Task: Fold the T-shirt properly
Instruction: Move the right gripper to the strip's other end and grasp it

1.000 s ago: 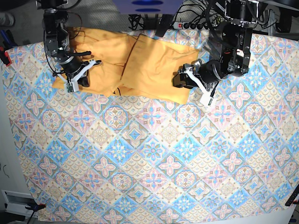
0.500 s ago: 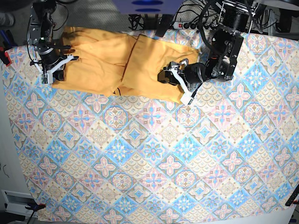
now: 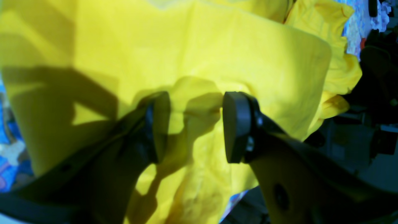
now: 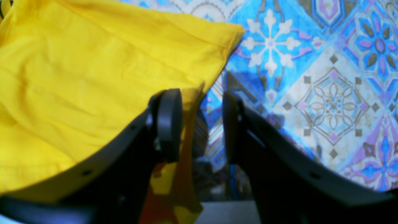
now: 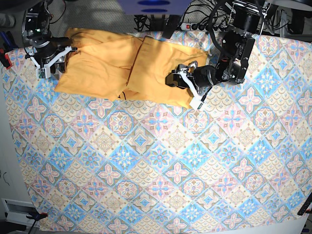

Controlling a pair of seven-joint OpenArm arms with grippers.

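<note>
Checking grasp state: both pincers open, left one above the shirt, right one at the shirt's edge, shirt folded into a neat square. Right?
Not a neat square: the base view shows the T-shirt only partly folded, a rumpled wide band. The rest holds: left pincer and right pincer are open.

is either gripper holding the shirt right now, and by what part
Neither holds it. The left gripper hovers open over the T-shirt; the right gripper stands open at its edge.

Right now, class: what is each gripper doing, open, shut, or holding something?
Left gripper: jaws open over the T-shirt, gripping nothing.
Right gripper: jaws open at the T-shirt's edge, gripping nothing.
</note>
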